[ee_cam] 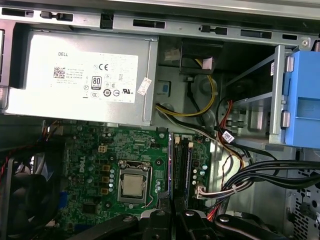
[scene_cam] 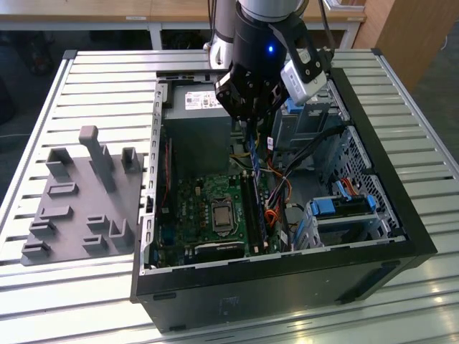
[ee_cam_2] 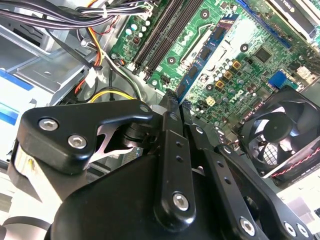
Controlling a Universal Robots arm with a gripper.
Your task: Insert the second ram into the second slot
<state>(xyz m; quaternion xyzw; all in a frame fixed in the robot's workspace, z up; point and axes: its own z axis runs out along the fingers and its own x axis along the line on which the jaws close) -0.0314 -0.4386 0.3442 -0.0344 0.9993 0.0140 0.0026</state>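
Currently the hand (ee_cam_2: 176, 102) clamps the second ram (ee_cam_2: 207, 52) by one end above the motherboard (ee_cam_2: 250, 75); likely light, stiff, fragile: hold edges only.

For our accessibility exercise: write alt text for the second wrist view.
The gripper holds the second ram, a dark blue stick, over the green motherboard, near its dark memory slots. A black fan sits near the board.

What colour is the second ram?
The second ram is dark blue, best in the second wrist view.
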